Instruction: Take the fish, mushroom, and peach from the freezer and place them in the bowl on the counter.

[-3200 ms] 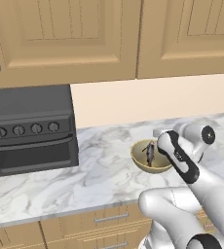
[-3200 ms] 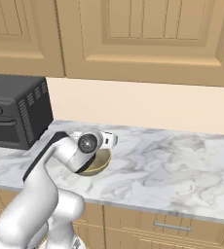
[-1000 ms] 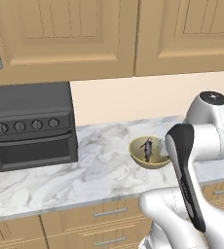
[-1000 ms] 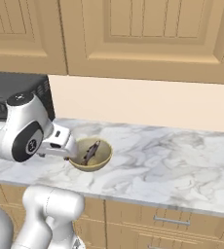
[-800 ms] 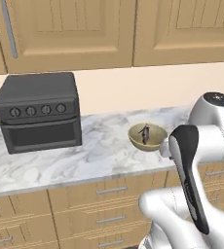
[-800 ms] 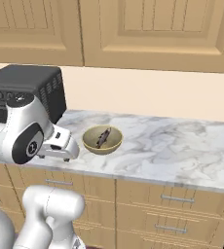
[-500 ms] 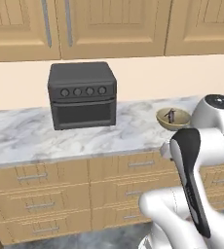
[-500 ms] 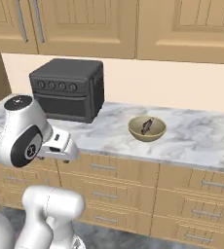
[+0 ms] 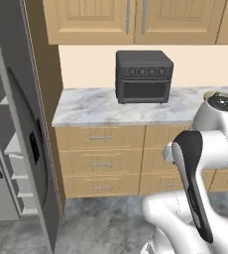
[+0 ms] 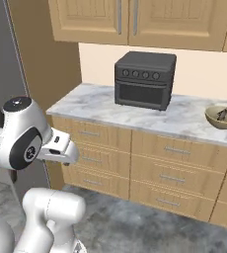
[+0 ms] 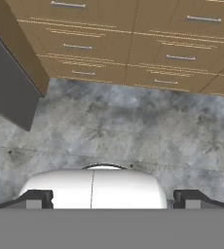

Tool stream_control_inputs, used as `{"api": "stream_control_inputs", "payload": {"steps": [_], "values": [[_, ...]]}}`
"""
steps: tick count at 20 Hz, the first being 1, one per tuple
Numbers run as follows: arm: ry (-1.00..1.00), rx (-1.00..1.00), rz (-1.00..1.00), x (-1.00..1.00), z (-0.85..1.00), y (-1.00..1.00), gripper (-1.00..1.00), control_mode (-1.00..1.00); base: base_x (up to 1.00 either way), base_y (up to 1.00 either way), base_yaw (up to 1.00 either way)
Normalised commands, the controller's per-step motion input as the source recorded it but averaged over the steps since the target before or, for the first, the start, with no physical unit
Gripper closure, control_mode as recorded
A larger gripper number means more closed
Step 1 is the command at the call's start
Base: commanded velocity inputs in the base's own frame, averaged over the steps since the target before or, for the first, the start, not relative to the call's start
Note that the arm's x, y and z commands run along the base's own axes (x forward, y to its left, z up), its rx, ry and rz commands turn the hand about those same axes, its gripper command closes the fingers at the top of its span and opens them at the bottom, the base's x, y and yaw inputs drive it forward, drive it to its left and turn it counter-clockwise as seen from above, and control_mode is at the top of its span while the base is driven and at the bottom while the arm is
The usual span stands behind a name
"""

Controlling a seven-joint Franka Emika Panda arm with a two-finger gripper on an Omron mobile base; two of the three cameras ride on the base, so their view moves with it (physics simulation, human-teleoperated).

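- The hand (image 11: 112, 199) is held wide open and empty, its two dark fingertips (image 11: 35, 198) far apart at the bottom of the hand view; it is pointed down at the grey floor (image 11: 119, 126), a tucked posture that suits driving rather than reaching.
- The bowl (image 10: 223, 117) is seen on the worktop (image 10: 100, 106), well to the right of the black toaster oven (image 10: 145, 80), with a slender dark fish (image 10: 222, 115) lying in it.
- The freezer (image 9: 22, 134) is seen at the left with its door swung open and white shelves (image 9: 13, 144) exposed, so that its contents can be reached.
- The mushroom and peach cannot be made out, so both are judged to remain to be fetched.
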Motion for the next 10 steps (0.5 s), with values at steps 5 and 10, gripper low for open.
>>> {"api": "stream_control_inputs", "payload": {"steps": [5,10], "values": [[0.00,0.00,0.00,0.00,0.00,0.00,-1.00,1.00,-0.14,1.00,0.11],[0.00,0.00,0.00,0.00,0.00,0.00,-1.00,1.00,0.43,1.00,-0.08]]}}
